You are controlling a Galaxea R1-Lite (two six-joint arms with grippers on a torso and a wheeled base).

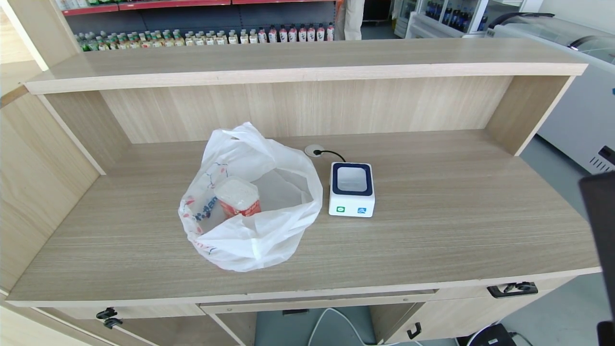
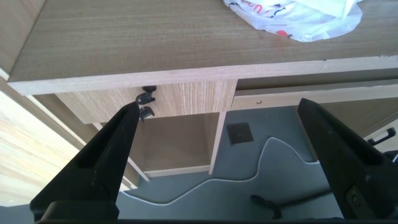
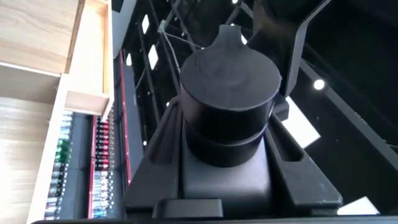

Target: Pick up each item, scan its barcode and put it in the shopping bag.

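One tub (image 1: 238, 196) sits upright inside the shopping bag (image 1: 269, 230) on the counter (image 1: 432, 230), beside the scanner (image 1: 351, 190). Left pincer (image 2: 221, 106) hangs spread and empty below the counter's front edge, with the bag above and ahead of it.

A small grocery shop, seen from behind its light wood-grain checkout counter (image 1: 432, 216). A white square barcode scanner with a dark blue-framed window (image 1: 351, 194) sits on the counter beside a thin white plastic shopping bag (image 1: 269, 230). Beyond it, rows of bottled drinks (image 1: 206, 37) line red-edged shelves. A white chest freezer with a curved glass lid (image 1: 567, 43) stands to the right, near a glass-fronted drinks cooler (image 1: 451, 14).
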